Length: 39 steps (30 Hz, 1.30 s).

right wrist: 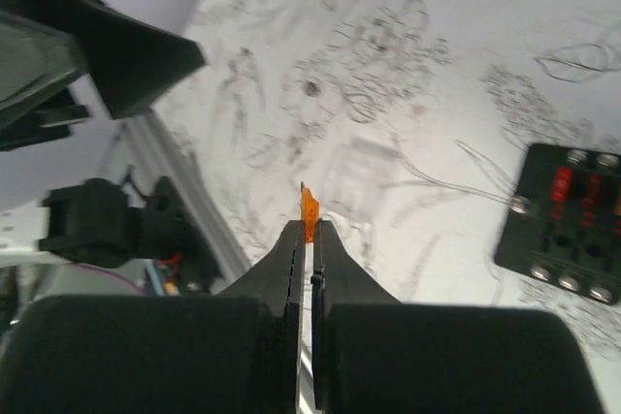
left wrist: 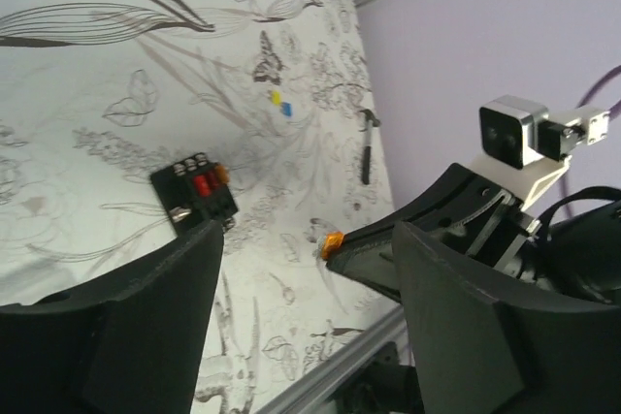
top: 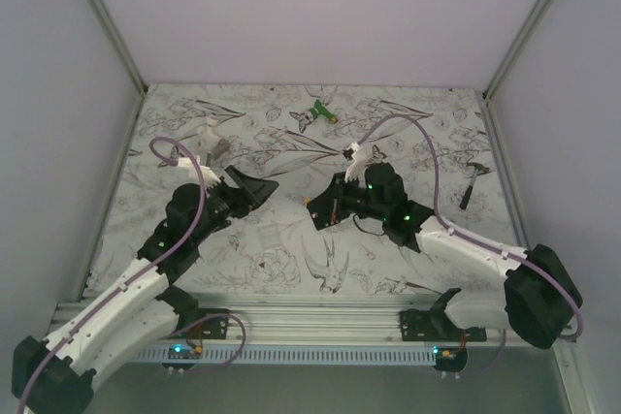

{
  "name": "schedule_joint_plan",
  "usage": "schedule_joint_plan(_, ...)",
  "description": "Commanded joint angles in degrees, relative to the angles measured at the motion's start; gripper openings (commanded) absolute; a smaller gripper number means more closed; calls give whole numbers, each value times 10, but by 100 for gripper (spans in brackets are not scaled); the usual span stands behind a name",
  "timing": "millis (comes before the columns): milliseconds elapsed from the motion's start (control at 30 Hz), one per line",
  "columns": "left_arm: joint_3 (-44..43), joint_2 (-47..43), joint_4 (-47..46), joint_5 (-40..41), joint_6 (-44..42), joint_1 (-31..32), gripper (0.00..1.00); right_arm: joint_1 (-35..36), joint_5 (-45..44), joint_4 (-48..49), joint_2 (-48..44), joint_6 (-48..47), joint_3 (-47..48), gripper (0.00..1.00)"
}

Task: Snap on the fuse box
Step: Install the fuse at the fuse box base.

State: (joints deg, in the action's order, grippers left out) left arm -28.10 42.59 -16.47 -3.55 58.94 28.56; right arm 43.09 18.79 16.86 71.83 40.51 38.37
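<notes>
On my feed the table cover [top: 262, 259] is white with black line-drawn flowers, birds and butterflies; the walls [top: 320, 16] are pale lilac. The fuse box [left wrist: 194, 193] is black, with red fuses in its slots, one that looks orange (it's small in this view) and silvery corner studs. The left gripper [top: 260, 186] and right gripper [right wrist: 309, 239] are both black. The right one's fuse [right wrist: 309, 212] is orange. Elsewhere: a yellow fuse [left wrist: 277, 97], a blue fuse [left wrist: 286, 111], a green-and-white tool [top: 318, 113] and purple cables [top: 427, 143].
</notes>
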Motion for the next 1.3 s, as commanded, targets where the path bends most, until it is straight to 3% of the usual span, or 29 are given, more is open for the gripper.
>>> schedule_joint_plan(0,2,-25,88,0,-86,-19,77,-4,-73,-219,17,-97,64,0)
schedule_joint_plan(333,-30,-24,238,76,-218,-25,100,18,-244,-418,113,-158,180,0)
schedule_joint_plan(667,-33,12,260,128,-256,-32,100,45,-335,-505,236,-178,277,0)
schedule_joint_plan(1267,-34,17,268,139,-251,-43,100,53,-363,-541,324,-188,353,0)
